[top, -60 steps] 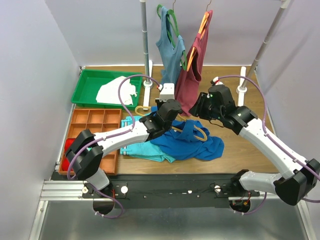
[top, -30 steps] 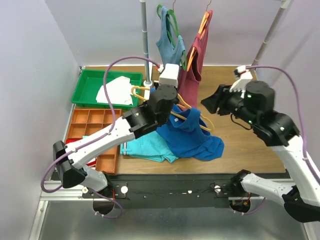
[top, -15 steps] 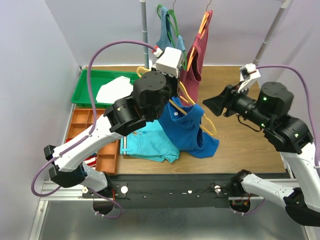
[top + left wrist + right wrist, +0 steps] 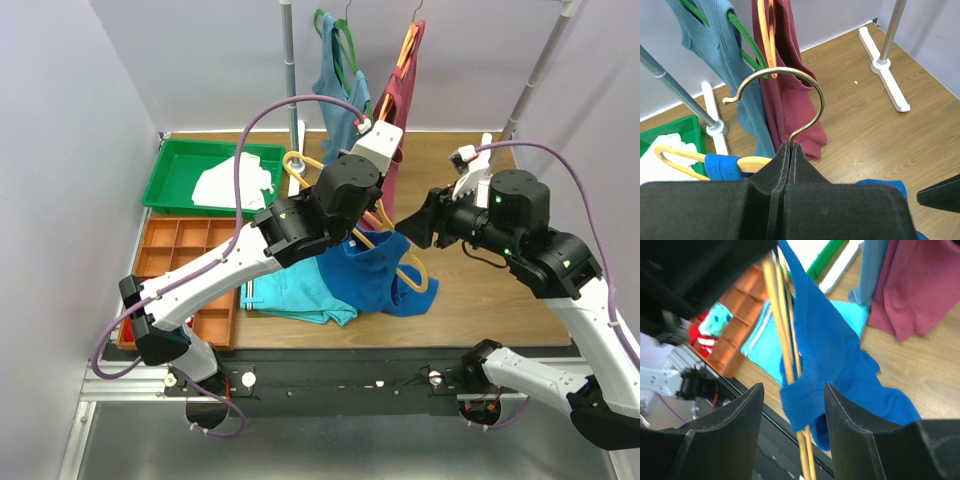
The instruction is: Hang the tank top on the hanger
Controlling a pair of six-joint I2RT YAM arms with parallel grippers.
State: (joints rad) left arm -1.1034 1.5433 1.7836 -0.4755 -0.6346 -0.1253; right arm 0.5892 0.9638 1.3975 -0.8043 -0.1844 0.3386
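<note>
Left gripper [image 4: 790,148] clamped tight, raised; right gripper [image 4: 791,390] spread wide.

Tank top [image 4: 375,270] drapes over the hanger [image 4: 756,163] — right tool [image 4: 408,226] just beside, rightward.

Matt cloth tank top [image 4: 372,266]; smooth plastic hanger [image 4: 756,163], shiny metal hook [image 4: 810,95]

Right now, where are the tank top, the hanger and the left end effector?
tank top [image 4: 370,275]: top external view, middle of the blue cloth.
hanger [image 4: 780,69]: left wrist view, top of its metal hook.
left end effector [image 4: 789,149]: left wrist view, between its closed fingertips.
</note>
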